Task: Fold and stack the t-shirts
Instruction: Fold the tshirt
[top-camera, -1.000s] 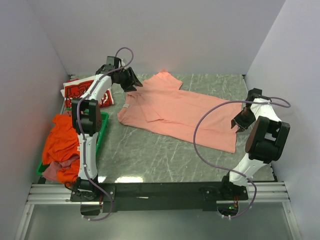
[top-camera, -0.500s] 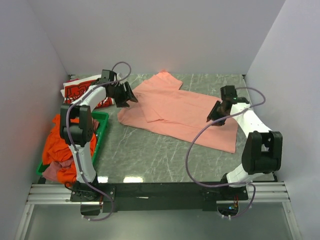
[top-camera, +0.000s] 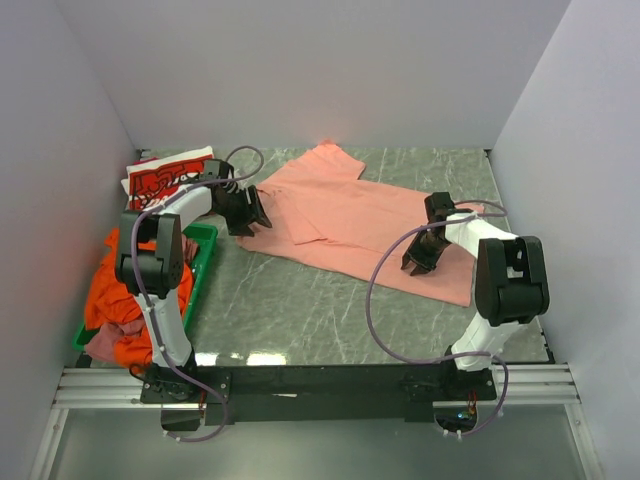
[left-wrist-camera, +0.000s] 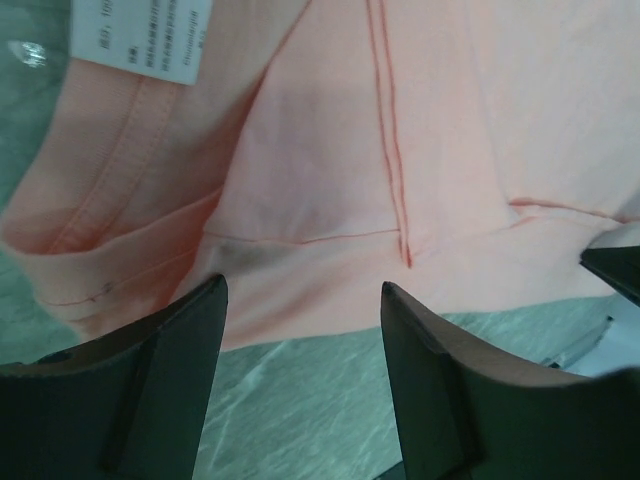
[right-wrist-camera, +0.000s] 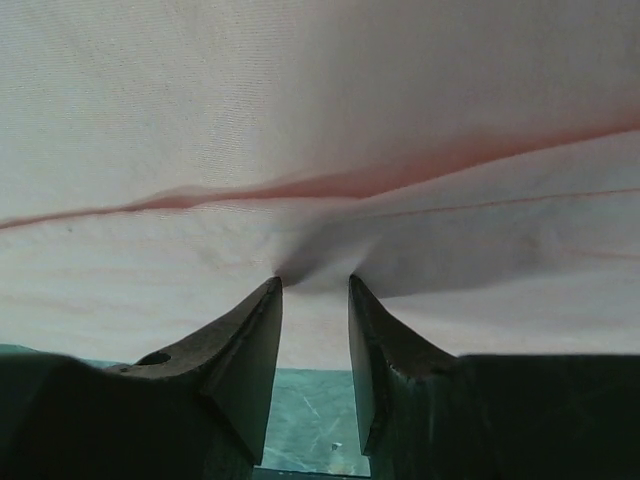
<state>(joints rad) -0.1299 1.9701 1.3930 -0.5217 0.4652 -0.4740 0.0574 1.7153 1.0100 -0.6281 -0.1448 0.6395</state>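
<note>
Both arms have dropped onto the salmon-pink t-shirt (top-camera: 350, 215) within the last second. The right tool (top-camera: 420, 258), a moment ago lifted clear off the shirt's right side, now sits low on the near-right part by the hem. In the wrist view its fingers are drawn close, and it seems to nip a small pucker of cloth between the tips, though the view is too tight to be sure. The left tool (top-camera: 247, 213) has slid from the far collar area to the shirt's left edge. It is part open just above the seamed edge near the white care label (left-wrist-camera: 140, 35), holding nothing. Shirt lies mostly flat across mid-bench (top-camera: 300, 310), one sleeve pointing to the far wall. Reading: grasp points being taken for another fold, the near side and its sleeve already folded in over the body. Green crate (top-camera: 205, 250) at left holds the orange t-shirt (top-camera: 125, 285), spilling over the rim, with the mauve t-shirt (top-camera: 105, 342) at its near end. Red t-shirt (top-camera: 165, 182) lies folded on the bench behind the crate.
</note>
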